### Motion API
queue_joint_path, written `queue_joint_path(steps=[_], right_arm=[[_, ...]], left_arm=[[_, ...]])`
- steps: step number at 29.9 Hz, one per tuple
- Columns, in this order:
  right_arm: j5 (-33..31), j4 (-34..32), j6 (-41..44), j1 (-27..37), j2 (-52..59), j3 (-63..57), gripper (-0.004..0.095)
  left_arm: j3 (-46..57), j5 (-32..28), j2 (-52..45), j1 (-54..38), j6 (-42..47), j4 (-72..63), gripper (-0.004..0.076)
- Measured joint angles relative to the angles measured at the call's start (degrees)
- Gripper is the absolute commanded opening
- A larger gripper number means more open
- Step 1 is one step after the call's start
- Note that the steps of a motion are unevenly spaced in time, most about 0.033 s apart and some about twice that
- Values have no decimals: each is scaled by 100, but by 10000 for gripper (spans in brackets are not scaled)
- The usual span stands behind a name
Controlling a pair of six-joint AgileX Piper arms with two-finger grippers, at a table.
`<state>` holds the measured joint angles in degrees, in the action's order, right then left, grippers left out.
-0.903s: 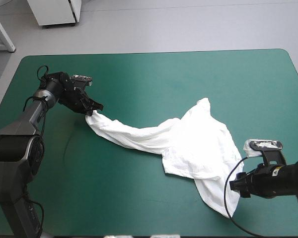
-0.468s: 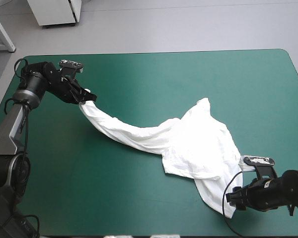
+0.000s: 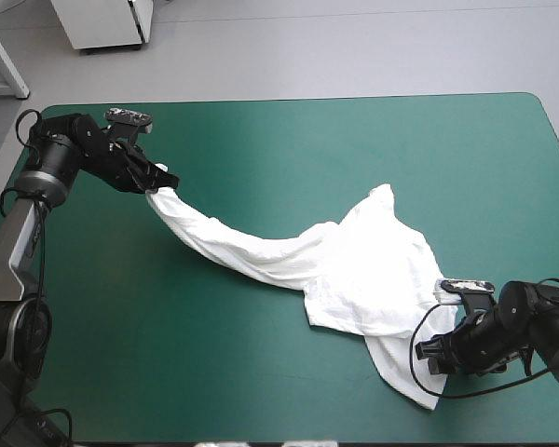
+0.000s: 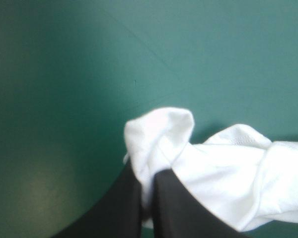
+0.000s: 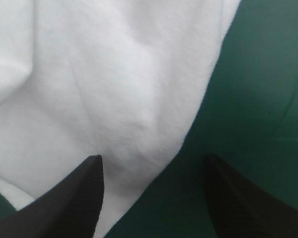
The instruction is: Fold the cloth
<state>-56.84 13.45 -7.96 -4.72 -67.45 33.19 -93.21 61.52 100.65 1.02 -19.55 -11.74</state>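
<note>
The white T-shirt (image 3: 354, 270) lies crumpled right of the table's middle, with one part stretched out in a long band toward the far left. My left gripper (image 3: 163, 184) is shut on the end of that band; a white tuft (image 4: 159, 134) pokes out past the closed fingers (image 4: 126, 208). My right gripper (image 3: 429, 358) stands open at the T-shirt's near right tail, low over the table. Between its spread fingers (image 5: 79, 198) the tail's edge (image 5: 139, 129) runs slantwise, cloth on one side and teal-green cover on the other.
Bare teal-green cover (image 3: 261, 140) stretches behind the T-shirt and along the near left. The table's near edge runs close below my right gripper. A white cabinet (image 3: 102, 20) stands on the floor beyond the far left corner.
My left gripper has lifted its end of the T-shirt higher above the table. My right gripper has moved down to the T-shirt's near tail.
</note>
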Motion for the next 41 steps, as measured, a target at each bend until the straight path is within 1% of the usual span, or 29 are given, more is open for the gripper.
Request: queue_joint_path(steps=[4, 6, 9, 11, 12, 16, 19, 24, 27, 28, 29, 31, 35, 41], right_arm=[[-18, -417, 123, -538, -243, 135, 547], [-3, -686, 343, -882, -372, 195, 503], [-72, -1180, 692, -1503, -597, 289, 412], [-78, -1345, 764, -1873, -731, 365, 330], [-88, -1345, 758, -2049, -789, 397, 269], [-174, -1614, 763, -2589, -957, 504, -16], [-209, -1647, 796, -2836, -983, 537, -12], [-397, -1703, 796, -2920, -1079, 759, -12], [-571, -1696, 998, -2933, -1096, 1006, -13], [-461, -1616, 1092, -2956, -1081, 1108, -13], [-302, -1569, 1183, -2976, -1045, 1376, -13], [-342, -1645, 1320, -3007, -840, 1857, -13], [-1084, -2112, 1543, -3011, -183, 3291, -13], [-1465, -2335, 1796, -3011, 527, 5413, -11]], left_arm=[[0, 36, -7, 0, 0, 0, -10], [0, 36, -7, 0, 0, 0, -10], [0, 36, -7, 0, 0, 5, -10], [0, 45, -7, 0, 0, 5, -10], [0, 42, -7, 0, 0, 5, -10], [0, 75, -12, 0, -5, -44, -10], [0, 115, -55, 0, -5, -64, -10], [0, 212, -414, 0, 0, -81, -10], [0, 432, -784, 0, 33, -81, -10], [0, 486, -920, 0, 93, -81, -10], [0, 498, -1056, 0, 144, -81, -10], [0, 504, -1292, 0, 268, -89, -10], [0, 592, -1764, 0, 456, -118, -10], [-21, 673, -2338, 0, 691, -118, -10]])
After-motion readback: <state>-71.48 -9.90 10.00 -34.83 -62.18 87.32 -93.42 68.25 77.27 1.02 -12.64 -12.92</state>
